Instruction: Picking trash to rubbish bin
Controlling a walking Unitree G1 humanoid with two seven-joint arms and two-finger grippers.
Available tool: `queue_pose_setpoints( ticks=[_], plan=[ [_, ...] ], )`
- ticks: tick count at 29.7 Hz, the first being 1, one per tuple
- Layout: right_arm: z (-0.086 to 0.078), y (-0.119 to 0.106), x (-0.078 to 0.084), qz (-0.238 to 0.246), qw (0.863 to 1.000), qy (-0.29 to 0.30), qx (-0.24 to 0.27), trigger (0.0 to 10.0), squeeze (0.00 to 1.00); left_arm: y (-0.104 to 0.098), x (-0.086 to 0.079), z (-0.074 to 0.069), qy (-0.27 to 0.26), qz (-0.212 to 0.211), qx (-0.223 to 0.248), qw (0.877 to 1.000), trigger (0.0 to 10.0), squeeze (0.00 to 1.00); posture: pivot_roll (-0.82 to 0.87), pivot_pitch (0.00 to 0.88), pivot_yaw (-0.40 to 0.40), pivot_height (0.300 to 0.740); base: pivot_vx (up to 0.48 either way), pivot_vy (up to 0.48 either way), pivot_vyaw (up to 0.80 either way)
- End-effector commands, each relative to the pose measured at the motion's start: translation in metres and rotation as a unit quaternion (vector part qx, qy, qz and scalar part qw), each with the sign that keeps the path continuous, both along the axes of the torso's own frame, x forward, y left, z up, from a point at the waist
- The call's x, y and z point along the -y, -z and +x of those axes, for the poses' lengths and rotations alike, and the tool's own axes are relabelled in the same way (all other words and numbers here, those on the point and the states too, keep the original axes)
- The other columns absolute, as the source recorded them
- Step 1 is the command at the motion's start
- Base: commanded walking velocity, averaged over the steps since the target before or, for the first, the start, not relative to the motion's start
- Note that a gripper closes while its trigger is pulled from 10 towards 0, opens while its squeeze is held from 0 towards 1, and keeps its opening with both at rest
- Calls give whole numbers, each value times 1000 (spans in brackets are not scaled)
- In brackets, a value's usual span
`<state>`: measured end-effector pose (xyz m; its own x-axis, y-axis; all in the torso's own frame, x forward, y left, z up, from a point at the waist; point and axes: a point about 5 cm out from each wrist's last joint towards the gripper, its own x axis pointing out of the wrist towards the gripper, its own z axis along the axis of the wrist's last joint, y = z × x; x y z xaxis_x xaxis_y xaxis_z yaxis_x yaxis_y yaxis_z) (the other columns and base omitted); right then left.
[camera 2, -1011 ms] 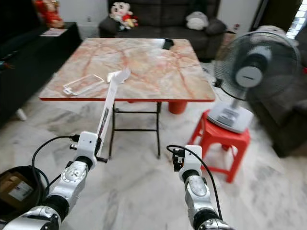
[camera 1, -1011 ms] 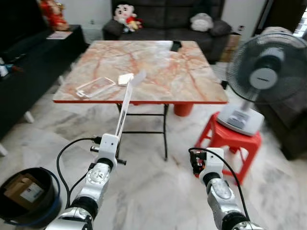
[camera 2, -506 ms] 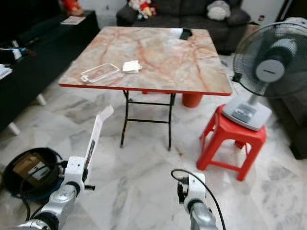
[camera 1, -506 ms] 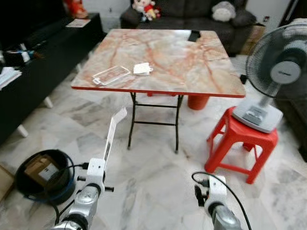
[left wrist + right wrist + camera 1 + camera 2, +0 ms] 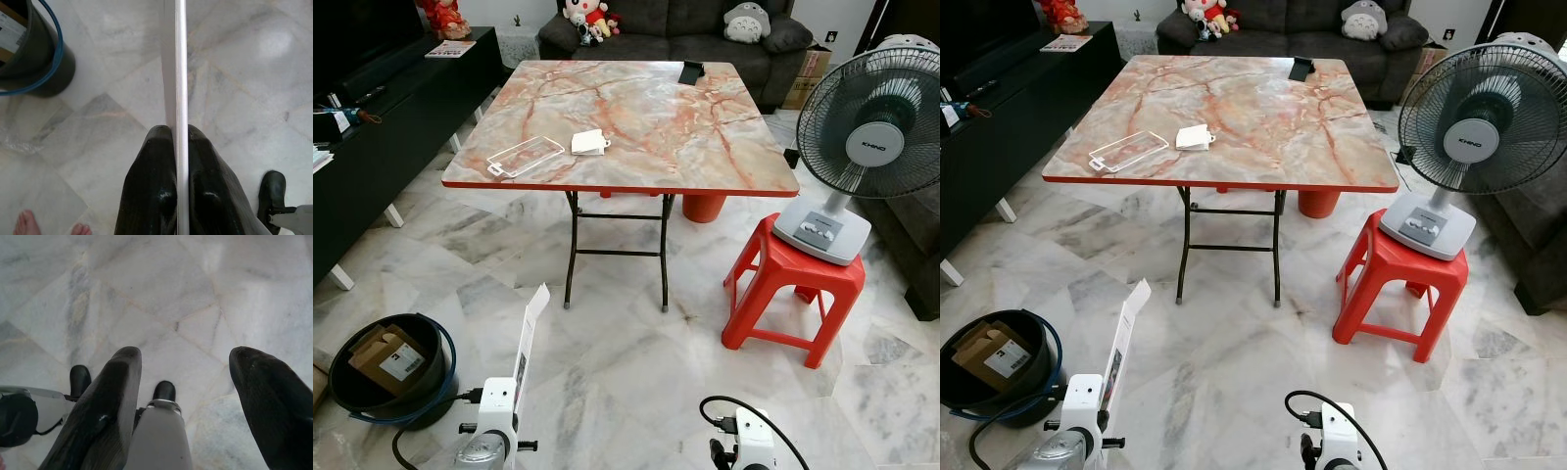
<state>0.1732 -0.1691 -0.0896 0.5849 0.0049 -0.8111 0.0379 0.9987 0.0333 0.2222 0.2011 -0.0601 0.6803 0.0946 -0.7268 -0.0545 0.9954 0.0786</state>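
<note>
Now the left hand point(image 5: 177, 147) pinches one card strip point(image 5: 530, 331); two packets point(image 5: 590, 143) lie on one table point(image 5: 705, 147).

Fan point(image 5: 873, 143): the brand word "KHIND" is showing in white letters on the round grey hub at the middle of its grille.
Cardboard box point(image 5: 386, 357): a white label with dark print is sitting on it inside the black bin point(image 5: 342, 410); the print is too small to read.
White strip point(image 5: 528, 336): dark and reddish print is running along its face, but it is too small to read.
</note>
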Motion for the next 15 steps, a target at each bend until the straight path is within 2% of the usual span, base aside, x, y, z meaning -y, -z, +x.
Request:
queue_pose_setpoints(
  ticks=[1,15],
  plan=[
    [2,-1,0,-9,1000,-17,-2,10000,0,1,-4,-2,-15,-3,-10,1000,10000,0,9,9,-18,740,0,0,800],
    [6,-2,-8,-16,999,-36,-5,10000,0,2,-4,-4,-12,-5,-13,1000,10000,0,8,0,-8,740,0,0,767]
  ],
)
